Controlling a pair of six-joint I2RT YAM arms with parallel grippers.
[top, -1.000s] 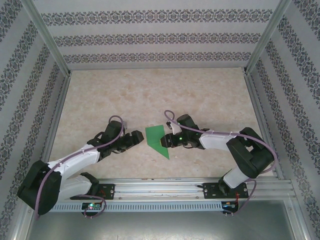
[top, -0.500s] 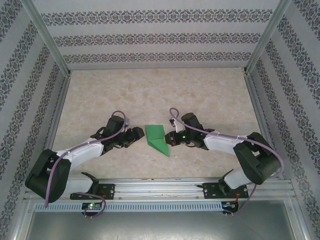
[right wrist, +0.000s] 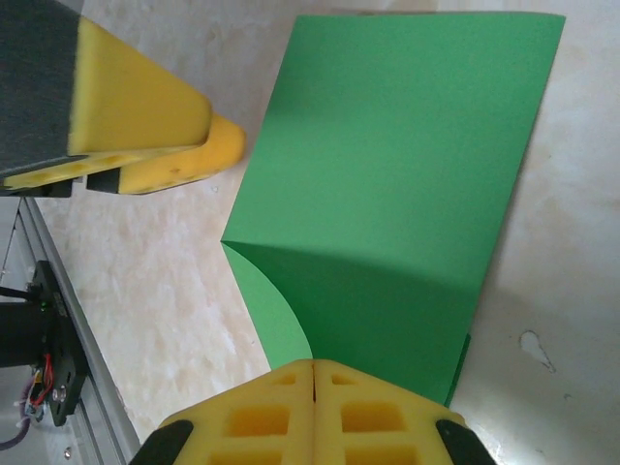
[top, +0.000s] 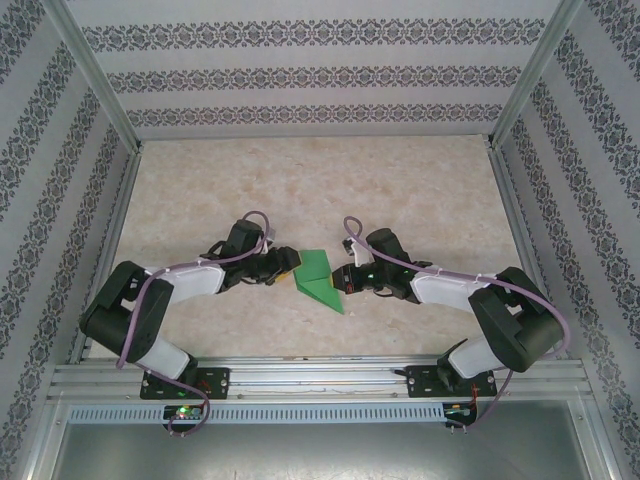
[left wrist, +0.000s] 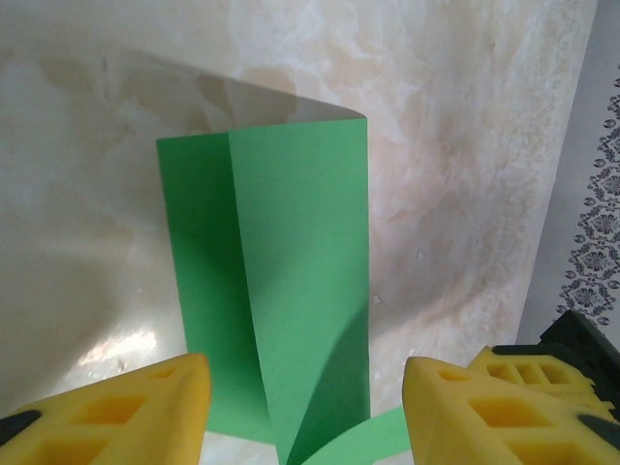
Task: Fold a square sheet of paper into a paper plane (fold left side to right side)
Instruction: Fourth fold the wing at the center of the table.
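The left arm (top: 185, 282) and the right arm (top: 440, 290) both wear white shells between bulky black joints. A lilac cable (top: 147, 296) loops along each. The jaws carry yellow pads (right wrist: 320, 412) moulded with square pockets, on black mounts. A green light (top: 356, 278) glows on the right arm. Black bases (top: 185, 382) sit on the silver rail (top: 320, 375).

I find nothing I can read in any of my views: no words, labels, brand marks or numbers. The walls (top: 320, 80) carry bands of a repeating ornamental pattern, which is decoration and not writing. The small circuit board (top: 182, 412) on the rail at the near edge of the table is too small for me to make out any print on it.
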